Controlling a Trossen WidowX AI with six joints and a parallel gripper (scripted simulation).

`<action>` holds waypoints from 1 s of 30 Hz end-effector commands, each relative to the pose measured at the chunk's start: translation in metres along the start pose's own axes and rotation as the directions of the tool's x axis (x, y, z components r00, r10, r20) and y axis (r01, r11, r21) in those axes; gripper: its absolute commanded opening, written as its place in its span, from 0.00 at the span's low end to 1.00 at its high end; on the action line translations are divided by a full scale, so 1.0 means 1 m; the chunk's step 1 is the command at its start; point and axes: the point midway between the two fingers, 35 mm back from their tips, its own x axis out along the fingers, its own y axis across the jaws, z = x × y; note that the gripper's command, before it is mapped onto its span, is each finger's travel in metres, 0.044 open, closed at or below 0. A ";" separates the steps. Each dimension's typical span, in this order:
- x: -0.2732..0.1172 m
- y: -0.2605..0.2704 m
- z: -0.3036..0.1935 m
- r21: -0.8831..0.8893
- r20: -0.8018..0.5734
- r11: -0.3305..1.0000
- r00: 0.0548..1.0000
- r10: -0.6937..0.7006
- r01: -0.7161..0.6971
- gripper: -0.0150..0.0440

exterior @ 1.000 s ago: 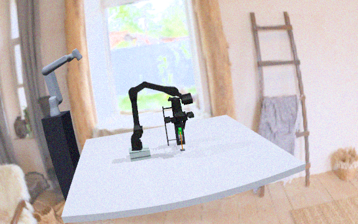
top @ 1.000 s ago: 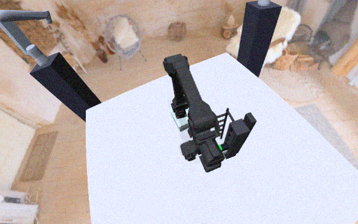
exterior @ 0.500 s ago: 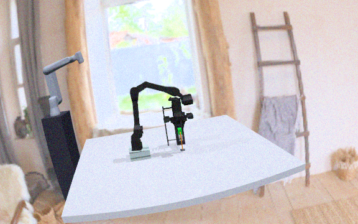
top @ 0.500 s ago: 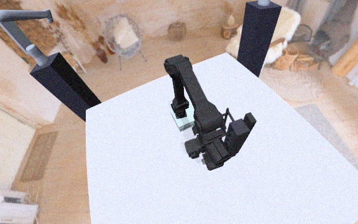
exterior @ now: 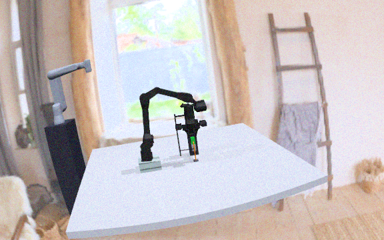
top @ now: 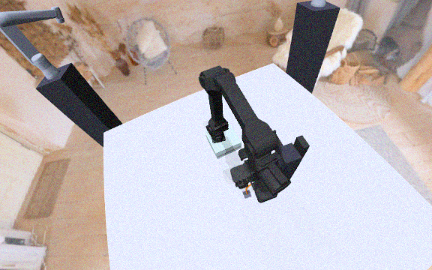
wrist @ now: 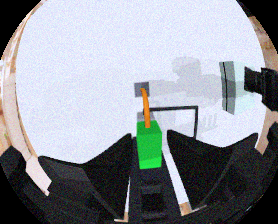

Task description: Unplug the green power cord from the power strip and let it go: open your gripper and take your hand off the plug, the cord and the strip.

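White bench: carries a black arm on a pale base block, an upright black power strip and a thin black rack just beside it. Green plug: between the gripper's fingers, an orange cord running from it to a small grey end piece on the bench. Gripper: part-open around the plug; whether it clamps it, cannot tell. Whether the plug is seated in the strip, cannot tell.

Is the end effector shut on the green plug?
Open: the end effector straddles the green block-shaped plug, pale gaps showing either side.
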 end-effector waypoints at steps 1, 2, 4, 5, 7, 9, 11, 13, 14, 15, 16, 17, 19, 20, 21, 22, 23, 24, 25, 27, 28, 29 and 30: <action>0.000 0.000 -0.007 0.001 0.003 1.000 1.000 -0.001 0.001 0.53; 0.000 0.000 -0.009 0.001 0.003 1.000 1.000 -0.001 0.001 0.53; 0.000 0.000 -0.011 0.001 0.003 1.000 1.000 -0.001 0.001 0.53; 0.000 0.000 -0.011 0.001 0.003 1.000 1.000 -0.001 0.001 0.53; 0.001 0.000 -0.011 0.001 0.003 1.000 1.000 -0.001 0.001 0.53; 0.002 0.000 -0.011 0.001 0.003 1.000 1.000 -0.001 0.001 0.53; 0.005 0.000 -0.011 0.001 0.003 1.000 1.000 -0.001 0.001 0.53; 0.008 0.000 -0.011 0.001 0.003 1.000 1.000 -0.001 0.001 0.53; 0.010 0.000 -0.011 0.001 0.003 1.000 1.000 -0.001 0.001 0.53; 0.011 0.000 -0.011 0.001 0.003 1.000 1.000 -0.001 0.001 0.53; 0.012 0.000 -0.011 0.001 0.003 1.000 1.000 -0.001 0.001 0.53; 0.012 0.000 -0.011 0.001 0.003 1.000 1.000 -0.001 0.001 0.53; 0.012 0.000 -0.011 0.001 0.003 1.000 1.000 -0.001 0.001 0.53; 0.012 0.000 -0.011 0.001 0.003 1.000 1.000 -0.001 0.001 0.53; 0.012 0.000 -0.011 0.001 0.003 1.000 1.000 -0.001 0.001 0.53; 0.012 0.000 -0.011 0.001 0.003 1.000 1.000 -0.001 0.001 0.53; 0.012 0.000 -0.011 0.001 0.003 1.000 1.000 -0.001 0.001 0.53; 0.012 0.000 -0.011 0.001 0.003 1.000 1.000 -0.001 0.001 0.53; 0.012 0.000 -0.011 0.001 0.003 1.000 1.000 -0.001 0.001 0.53; 0.012 0.000 -0.011 0.001 0.003 1.000 1.000 -0.001 0.001 0.53; 0.010 0.001 -0.012 -0.003 -0.003 1.000 1.000 0.005 -0.005 0.48; 0.010 0.001 -0.012 -0.003 -0.003 1.000 1.000 0.005 -0.005 0.44; 0.010 0.001 -0.012 -0.003 -0.003 1.000 1.000 0.005 -0.005 0.39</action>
